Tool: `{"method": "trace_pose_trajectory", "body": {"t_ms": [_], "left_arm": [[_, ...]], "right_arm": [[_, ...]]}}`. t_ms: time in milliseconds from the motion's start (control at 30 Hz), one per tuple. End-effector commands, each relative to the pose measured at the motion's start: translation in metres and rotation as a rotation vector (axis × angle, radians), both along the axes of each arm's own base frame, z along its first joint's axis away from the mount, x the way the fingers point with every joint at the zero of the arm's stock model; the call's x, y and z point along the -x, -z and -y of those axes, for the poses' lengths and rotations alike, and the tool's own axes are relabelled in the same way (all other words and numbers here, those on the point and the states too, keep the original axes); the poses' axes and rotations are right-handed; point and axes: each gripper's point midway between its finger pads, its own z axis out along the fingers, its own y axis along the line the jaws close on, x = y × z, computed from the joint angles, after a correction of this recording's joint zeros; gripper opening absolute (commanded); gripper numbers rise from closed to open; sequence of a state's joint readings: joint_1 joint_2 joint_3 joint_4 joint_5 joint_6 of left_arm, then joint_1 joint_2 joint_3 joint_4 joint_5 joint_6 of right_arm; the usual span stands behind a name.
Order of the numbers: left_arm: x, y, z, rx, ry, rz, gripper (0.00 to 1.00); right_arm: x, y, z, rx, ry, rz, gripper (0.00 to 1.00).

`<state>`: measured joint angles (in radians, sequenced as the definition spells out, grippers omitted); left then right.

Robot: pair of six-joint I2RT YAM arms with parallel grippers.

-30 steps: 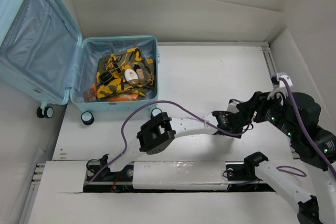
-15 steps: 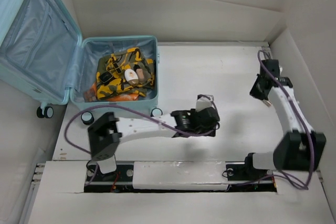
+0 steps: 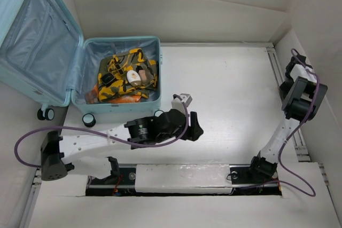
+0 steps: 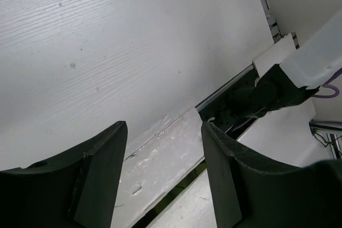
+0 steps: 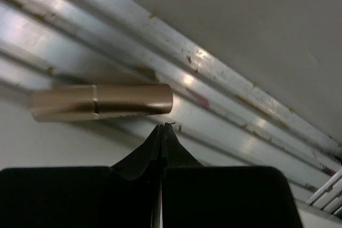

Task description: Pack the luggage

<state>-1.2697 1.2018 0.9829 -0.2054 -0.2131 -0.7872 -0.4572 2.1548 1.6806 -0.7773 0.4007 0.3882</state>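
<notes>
The luggage (image 3: 80, 86) lies open at the far left, its lid (image 3: 32, 36) tilted up beside a base holding a yellow camouflage garment (image 3: 120, 70) and small items. My left gripper (image 3: 193, 126) (image 4: 163, 132) hovers open over bare table near the front middle, with nothing between its fingers. At the table's right edge my right gripper (image 3: 293, 63) (image 5: 163, 126) is shut on nothing. Its tips sit just below a bronze-coloured tube (image 5: 101, 101), which lies along the metal rail (image 5: 224, 97).
Aluminium rails (image 3: 278, 73) run along the table's right side, close to the right wall. The right arm's base (image 4: 267, 92) and the front slot (image 3: 181, 188) lie near the left gripper. Two suitcase wheels (image 3: 88, 119) stick out toward the table.
The right arm has swung outward to the right-hand rail. The left gripper has drawn back leftward across the table toward the front middle.
</notes>
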Motion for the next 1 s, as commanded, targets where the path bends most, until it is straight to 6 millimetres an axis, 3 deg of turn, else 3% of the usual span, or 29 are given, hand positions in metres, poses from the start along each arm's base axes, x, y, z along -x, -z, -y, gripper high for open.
{"method": "trace_pose_trajectory", "body": {"t_ms": [0, 33, 133, 167, 267, 300, 367, 467, 500, 533, 567, 700, 833, 900, 933, 967], "left_arm": [[-0.002, -0.01, -0.02, 0.022, -0.018, 0.057, 0.54], [-0.002, -0.011, -0.024, 0.016, -0.025, 0.06, 0.54], [-0.007, -0.015, -0.034, -0.025, -0.037, 0.098, 0.54], [-0.008, -0.021, -0.032, -0.034, -0.022, 0.122, 0.54], [-0.013, -0.028, -0.027, -0.048, -0.012, 0.157, 0.54], [-0.014, -0.03, -0.023, -0.054, -0.007, 0.163, 0.54], [-0.013, -0.033, -0.019, -0.059, 0.014, 0.167, 0.54], [-0.017, -0.042, -0.018, -0.06, 0.003, 0.183, 0.55], [-0.019, -0.042, -0.016, -0.066, -0.006, 0.187, 0.55], [-0.02, -0.046, -0.016, -0.057, -0.007, 0.189, 0.55], [-0.022, -0.048, -0.015, -0.064, -0.016, 0.193, 0.55], [-0.026, -0.051, -0.013, -0.068, -0.041, 0.194, 0.55], [-0.027, -0.045, -0.006, -0.072, -0.057, 0.163, 0.55], [-0.031, -0.049, -0.006, -0.074, -0.083, 0.165, 0.56], [-0.033, -0.047, -0.007, -0.091, -0.093, 0.167, 0.57], [-0.036, -0.06, -0.006, -0.062, -0.111, 0.174, 0.59]], "right_arm": [[0.007, 0.027, 0.005, -0.077, -0.02, -0.099, 0.0], [0.008, 0.044, -0.002, -0.099, -0.043, -0.147, 0.0], [0.017, 0.051, -0.03, -0.101, -0.073, -0.205, 0.0], [0.002, 0.031, -0.031, -0.063, -0.089, -0.109, 0.0], [-0.007, 0.015, -0.055, -0.057, -0.133, -0.013, 0.0], [-0.014, -0.004, -0.056, -0.026, -0.143, 0.033, 0.0], [-0.022, -0.021, -0.067, 0.01, -0.173, 0.058, 0.0], [-0.038, -0.073, -0.082, 0.071, -0.216, 0.184, 0.0], [-0.037, -0.081, -0.087, 0.078, -0.227, 0.206, 0.0], [-0.04, -0.107, -0.091, 0.101, -0.236, 0.272, 0.0], [-0.044, -0.118, -0.098, 0.099, -0.254, 0.311, 0.0], [-0.045, -0.15, -0.12, 0.069, -0.311, 0.406, 0.0], [-0.038, -0.16, -0.163, 0.017, -0.421, 0.456, 0.0], [-0.035, -0.183, -0.186, 0.01, -0.489, 0.53, 0.0], [-0.035, -0.188, -0.214, -0.022, -0.559, 0.559, 0.0], [-0.029, -0.2, -0.228, -0.022, -0.606, 0.597, 0.0]]}}
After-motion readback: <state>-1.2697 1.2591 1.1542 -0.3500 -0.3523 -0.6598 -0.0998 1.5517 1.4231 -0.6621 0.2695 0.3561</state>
